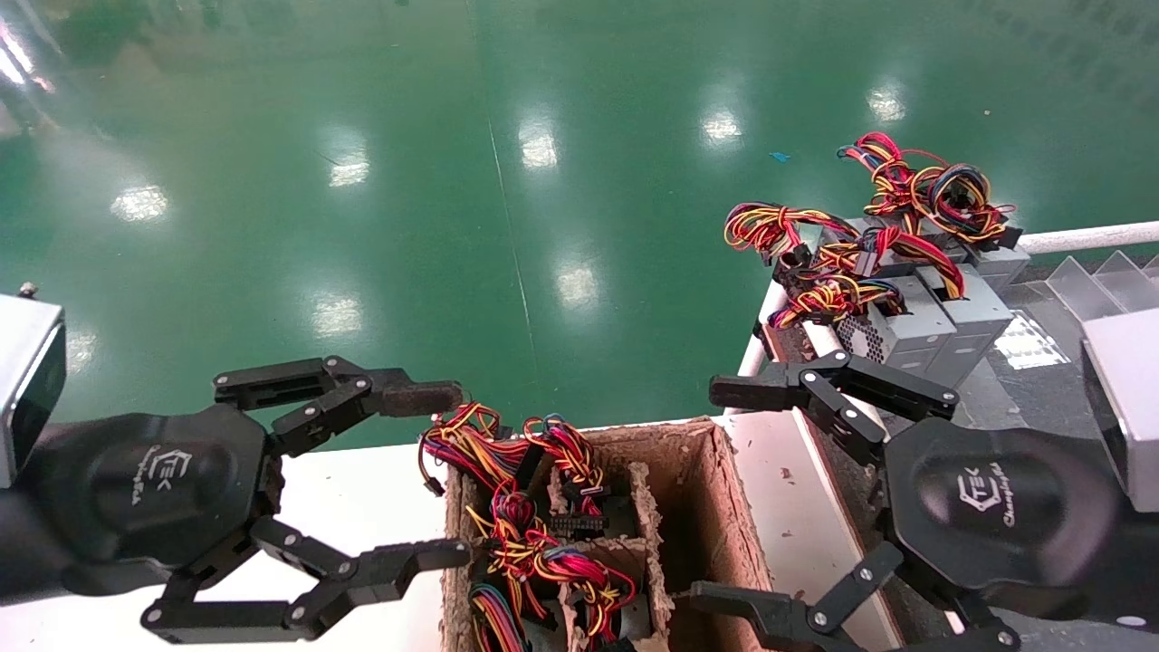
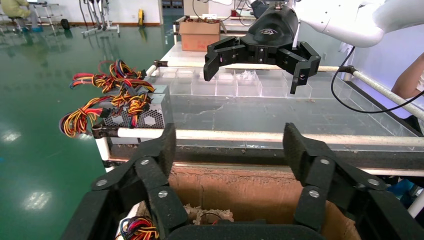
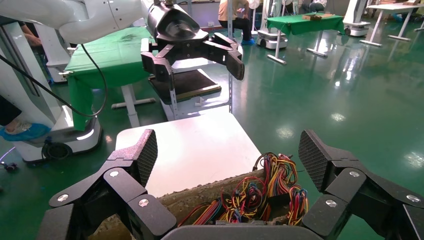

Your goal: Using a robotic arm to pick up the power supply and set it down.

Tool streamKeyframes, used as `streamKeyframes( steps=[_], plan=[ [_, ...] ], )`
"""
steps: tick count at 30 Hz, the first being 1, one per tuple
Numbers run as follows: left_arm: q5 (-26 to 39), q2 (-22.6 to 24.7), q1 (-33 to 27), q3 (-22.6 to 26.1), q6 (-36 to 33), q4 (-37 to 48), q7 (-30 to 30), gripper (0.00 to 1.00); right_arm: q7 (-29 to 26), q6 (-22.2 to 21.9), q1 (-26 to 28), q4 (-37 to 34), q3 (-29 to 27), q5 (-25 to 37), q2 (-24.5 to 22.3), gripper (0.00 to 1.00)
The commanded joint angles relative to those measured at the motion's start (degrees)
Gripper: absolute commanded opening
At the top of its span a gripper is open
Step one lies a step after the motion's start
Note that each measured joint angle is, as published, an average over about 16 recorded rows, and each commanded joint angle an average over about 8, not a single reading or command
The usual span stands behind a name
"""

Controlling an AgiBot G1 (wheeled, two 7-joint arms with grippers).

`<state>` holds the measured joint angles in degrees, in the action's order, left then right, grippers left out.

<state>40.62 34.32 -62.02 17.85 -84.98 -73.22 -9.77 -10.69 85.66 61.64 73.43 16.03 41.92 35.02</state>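
Cardboard box [image 1: 724,507] rim between spread left gripper [image 1: 444,471] – right gripper [image 1: 715,493].

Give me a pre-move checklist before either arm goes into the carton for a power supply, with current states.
1. Left gripper open: ok, fingers spread wide beside the cardboard carton.
2. Right gripper open: ok, fingers spread wide, nothing between them.
3. Target visible in carton: partly ok, parts of grey cases show beneath the wires.
4. Wires clear of grasp path: not ok, loops spill over the carton's rim toward the left gripper.
5. Set-down area: cannot tell, several power supplies already lie stacked on the table to the right.
6. Left fingertip clean: not ok, brown crust on it.
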Motion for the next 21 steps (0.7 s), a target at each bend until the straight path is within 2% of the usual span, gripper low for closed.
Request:
streamKeyframes(
  steps=[1,21],
  plan=[
    [0.0,0.0,0.0,0.0,0.0,0.0,0.0,0.0,0.0,0.0,0.0,0.0,0.0,0.0,0.0,1.0],
    [0.0,0.0,0.0,0.0,0.0,0.0,0.0,0.0,0.0,0.0,0.0,0.0,0.0,0.0,0.0,1.0]
  ],
)
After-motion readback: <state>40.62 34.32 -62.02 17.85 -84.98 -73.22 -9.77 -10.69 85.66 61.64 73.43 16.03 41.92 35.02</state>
